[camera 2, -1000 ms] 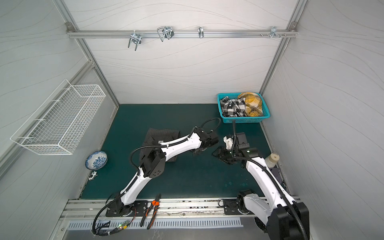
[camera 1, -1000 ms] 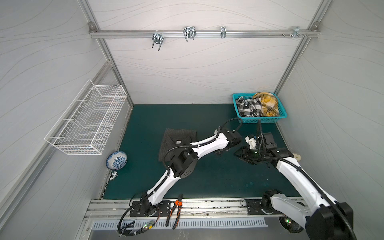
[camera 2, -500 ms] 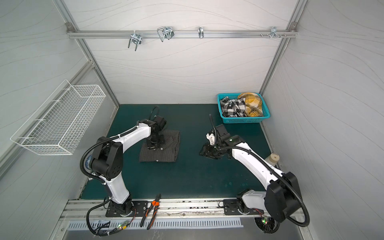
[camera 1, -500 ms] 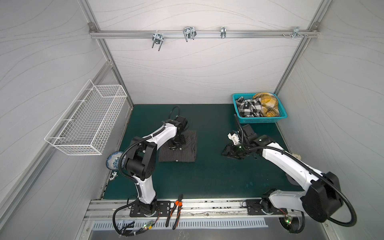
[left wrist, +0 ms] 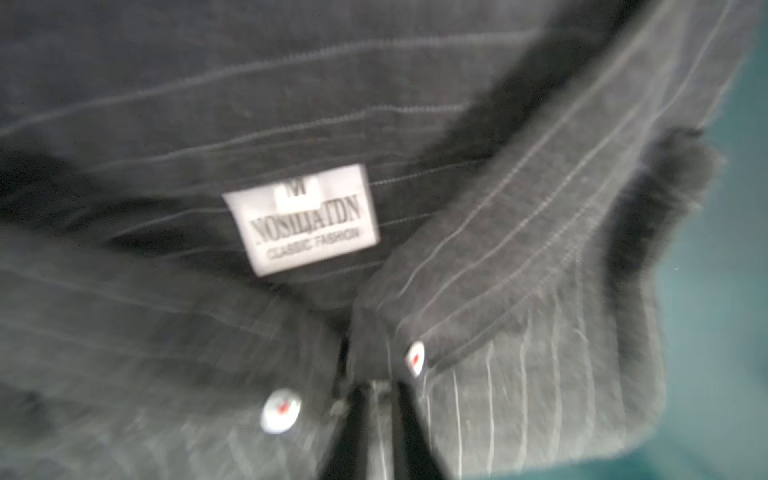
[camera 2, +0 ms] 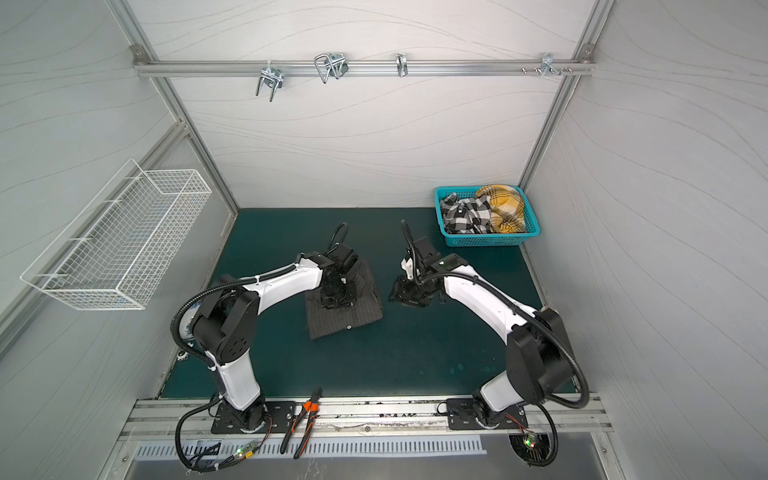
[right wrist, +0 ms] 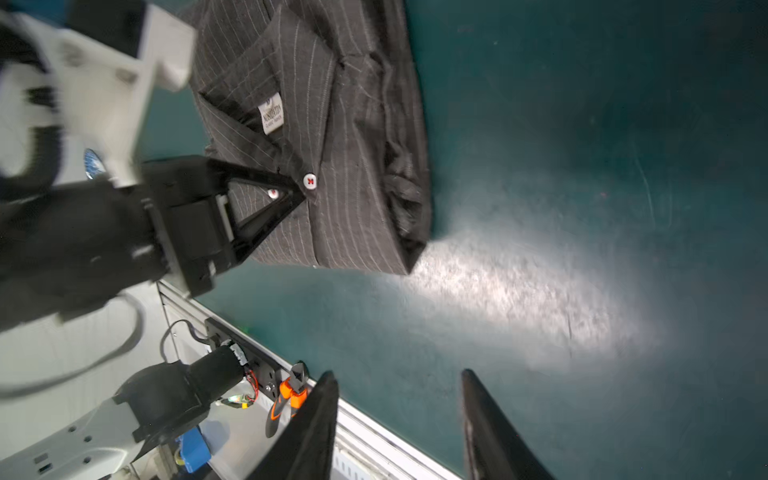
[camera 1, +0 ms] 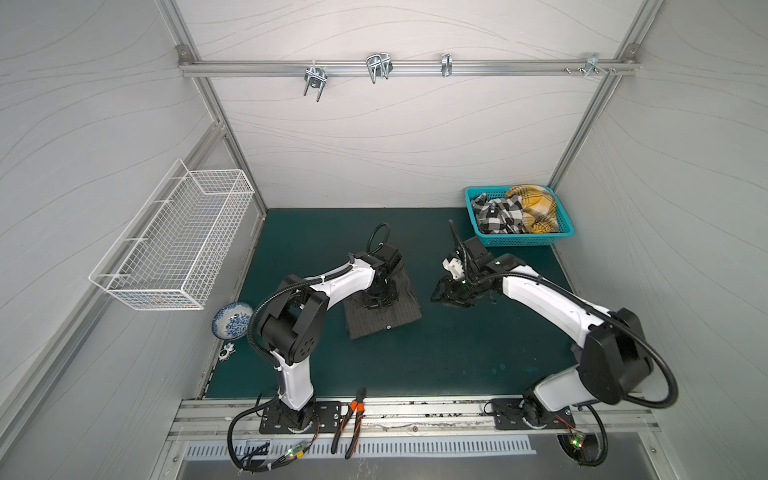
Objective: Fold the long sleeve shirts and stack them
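On the left wall you have a white wire basket. Below it, near the bench's left edge, sits a blue-and-white patterned ceramic bowl. Orange-handled pliers lie on the front metal rail.

Left of centre on the dark green bench lies the dark charcoal-grey pinstriped button-up shirt. It is folded into a flat, roughly rectangular packet. Its collar lies open at the far end, toward the back wall, and shows a white neck label. Small white buttons run down the placket toward the front rail. The collar-to-fold line runs back to front, with the near end swung slightly right. The packet is close to square, so you cannot call a clear long axis. Its edge facing the right arm is rumpled.

The left hand points down onto the placket just below the collar. Its fingers stand almost together, with a thin strip of cloth between them. You cannot tell whether they pinch it or only rest there.

The right hand hangs over bare bench just right of the shirt, apart from it, fingers spread and holding nothing.

In the far right corner, a teal plastic basket holds a black-and-white checked garment and a yellow checked garment.
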